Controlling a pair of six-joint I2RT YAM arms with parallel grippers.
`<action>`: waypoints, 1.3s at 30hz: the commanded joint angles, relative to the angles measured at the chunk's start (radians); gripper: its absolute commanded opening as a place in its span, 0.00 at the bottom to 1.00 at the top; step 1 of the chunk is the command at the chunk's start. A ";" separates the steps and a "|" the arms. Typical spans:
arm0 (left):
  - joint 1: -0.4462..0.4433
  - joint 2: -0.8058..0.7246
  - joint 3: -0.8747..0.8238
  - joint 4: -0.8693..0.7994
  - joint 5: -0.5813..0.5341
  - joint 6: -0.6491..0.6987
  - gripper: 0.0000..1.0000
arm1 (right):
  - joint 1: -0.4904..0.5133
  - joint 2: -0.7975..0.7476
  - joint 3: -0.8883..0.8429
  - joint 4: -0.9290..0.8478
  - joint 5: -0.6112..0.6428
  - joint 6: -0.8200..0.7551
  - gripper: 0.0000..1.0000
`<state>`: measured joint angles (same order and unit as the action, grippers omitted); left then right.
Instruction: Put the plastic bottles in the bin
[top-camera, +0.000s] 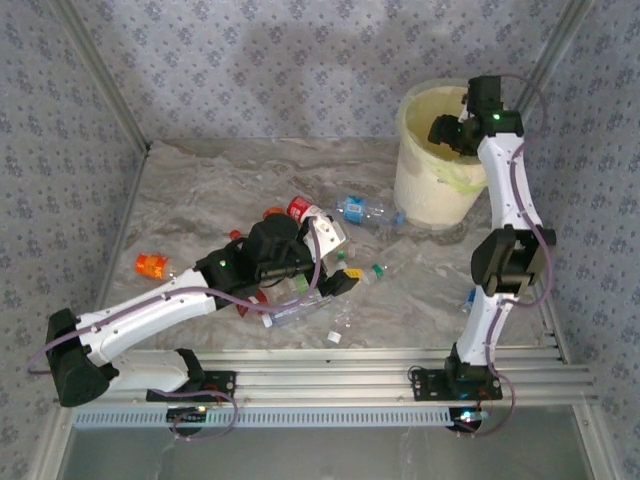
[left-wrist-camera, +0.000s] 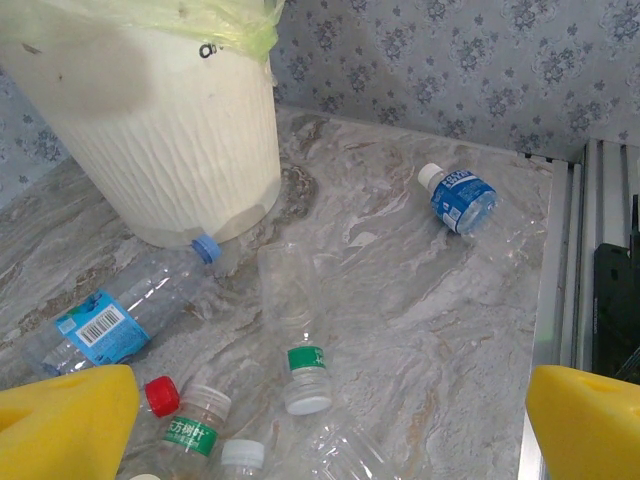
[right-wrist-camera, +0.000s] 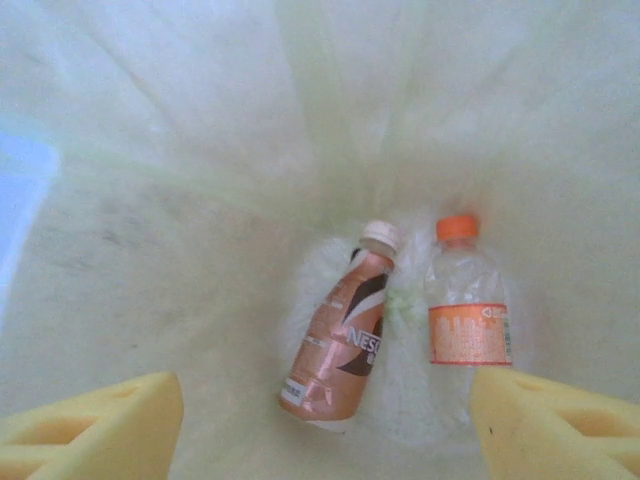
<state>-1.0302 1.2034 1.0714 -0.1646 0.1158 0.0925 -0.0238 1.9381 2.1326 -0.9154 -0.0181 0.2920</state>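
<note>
Two bottles lie at the bottom of the bin (right-wrist-camera: 150, 150): a brown one (right-wrist-camera: 345, 335) and a clear one with an orange cap (right-wrist-camera: 468, 320), side by side. The right claw (right-wrist-camera: 320, 425) hangs over them at the far right of the worktop (top-camera: 200, 190). Its yellow pads (right-wrist-camera: 90, 430) stand apart with nothing between them, so it holds nothing. The left claw (left-wrist-camera: 330, 420) is spread wide and empty too. It hangs high over a heap of bottles (top-camera: 290, 312) in the middle of the worktop.

A clear bottle with a blue label (left-wrist-camera: 120, 315) lies just beside the foot of the bin. A small blue one (left-wrist-camera: 458, 198) lies well apart, to the right. An orange bottle (top-camera: 152, 265) lies off on the left.

Lots of bottles are left to pick up. I think the heap is the tricky part. The bottles are round and smooth and lie close together, so the left claw may nip two at once, or knock one so it rolls away. The right claw may snag the thin bag (left-wrist-camera: 200, 20) when it lifts out.
</note>
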 joint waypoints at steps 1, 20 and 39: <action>-0.010 -0.014 0.041 0.004 0.014 -0.013 1.00 | -0.004 -0.085 0.011 0.042 0.022 0.021 0.78; -0.010 -0.021 0.045 -0.037 -0.033 0.067 1.00 | 0.154 -0.614 -0.490 0.225 0.060 0.027 0.78; -0.010 0.037 0.076 -0.075 -0.047 0.046 1.00 | 0.411 -1.054 -1.099 0.137 0.062 0.266 0.77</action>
<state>-1.0309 1.2282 1.1099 -0.2256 0.0837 0.1467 0.3634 0.9161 1.0847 -0.7631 0.0708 0.4969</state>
